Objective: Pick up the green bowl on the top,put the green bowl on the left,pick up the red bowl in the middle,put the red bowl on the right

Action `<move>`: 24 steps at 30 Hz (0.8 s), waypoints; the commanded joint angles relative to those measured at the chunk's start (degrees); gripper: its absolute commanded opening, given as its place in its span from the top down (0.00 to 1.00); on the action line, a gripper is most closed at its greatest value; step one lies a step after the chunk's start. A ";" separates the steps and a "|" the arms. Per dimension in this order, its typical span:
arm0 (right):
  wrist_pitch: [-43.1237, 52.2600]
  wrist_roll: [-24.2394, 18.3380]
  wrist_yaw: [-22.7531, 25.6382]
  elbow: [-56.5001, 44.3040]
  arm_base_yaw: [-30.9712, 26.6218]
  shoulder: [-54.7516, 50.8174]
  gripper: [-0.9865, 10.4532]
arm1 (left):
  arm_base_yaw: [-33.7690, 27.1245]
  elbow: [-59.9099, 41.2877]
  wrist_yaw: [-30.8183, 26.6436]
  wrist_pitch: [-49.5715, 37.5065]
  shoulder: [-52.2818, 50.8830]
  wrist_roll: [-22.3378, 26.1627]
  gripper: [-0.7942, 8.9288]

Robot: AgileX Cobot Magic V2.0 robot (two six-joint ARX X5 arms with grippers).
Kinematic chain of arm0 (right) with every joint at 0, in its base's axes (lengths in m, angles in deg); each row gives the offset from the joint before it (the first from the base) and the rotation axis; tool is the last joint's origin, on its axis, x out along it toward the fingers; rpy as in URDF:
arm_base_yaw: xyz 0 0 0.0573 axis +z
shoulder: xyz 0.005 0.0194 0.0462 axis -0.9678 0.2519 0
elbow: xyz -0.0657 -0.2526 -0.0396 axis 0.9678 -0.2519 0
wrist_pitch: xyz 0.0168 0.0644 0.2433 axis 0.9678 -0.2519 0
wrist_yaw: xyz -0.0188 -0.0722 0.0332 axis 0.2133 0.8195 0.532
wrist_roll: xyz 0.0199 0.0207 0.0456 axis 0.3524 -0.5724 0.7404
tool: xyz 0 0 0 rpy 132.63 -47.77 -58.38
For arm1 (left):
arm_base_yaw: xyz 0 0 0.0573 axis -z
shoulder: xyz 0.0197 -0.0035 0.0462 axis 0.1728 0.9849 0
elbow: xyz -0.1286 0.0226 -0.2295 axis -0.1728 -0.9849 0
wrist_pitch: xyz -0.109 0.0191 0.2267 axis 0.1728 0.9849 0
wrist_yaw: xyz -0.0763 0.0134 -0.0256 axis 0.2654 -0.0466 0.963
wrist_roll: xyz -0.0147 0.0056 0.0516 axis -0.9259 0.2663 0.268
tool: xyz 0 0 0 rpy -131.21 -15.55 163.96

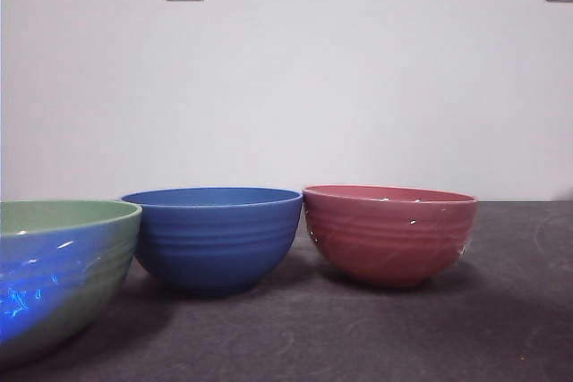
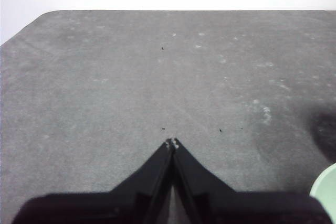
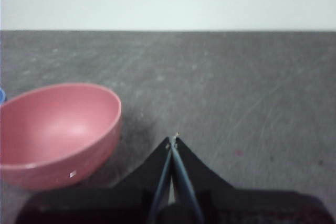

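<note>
Across the lower half of the front frame, three glossy ridged round bowls stand apart on the dark grey table (image 1: 376, 337): the pale green bowl (image 1: 63, 266) lower left, a blue bowl (image 1: 213, 237) centre, the pinkish-red bowl (image 1: 389, 234) right. The left gripper (image 2: 172, 143) and right gripper (image 3: 173, 140) are clenched, holding nothing.

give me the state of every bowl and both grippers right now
green bowl: upright on the table, empty as far as visible, apart from the blue bowl, at the left
blue bowl: upright, in the middle, unheld
red bowl: upright, empty, at the right, unheld
left gripper: shut, holding nothing
right gripper: shut, holding nothing, beside the red bowl
</note>
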 commanded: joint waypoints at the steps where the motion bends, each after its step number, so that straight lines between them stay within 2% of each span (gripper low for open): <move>1: -0.83 2.16 0.11 -0.63 0.00 -0.35 0.91 | -0.20 -0.48 0.00 1.18 -0.15 -0.42 0.92; 24: -1.25 2.16 0.35 -0.61 0.02 0.17 0.91 | -0.20 -0.48 0.00 1.20 -0.15 -0.42 0.92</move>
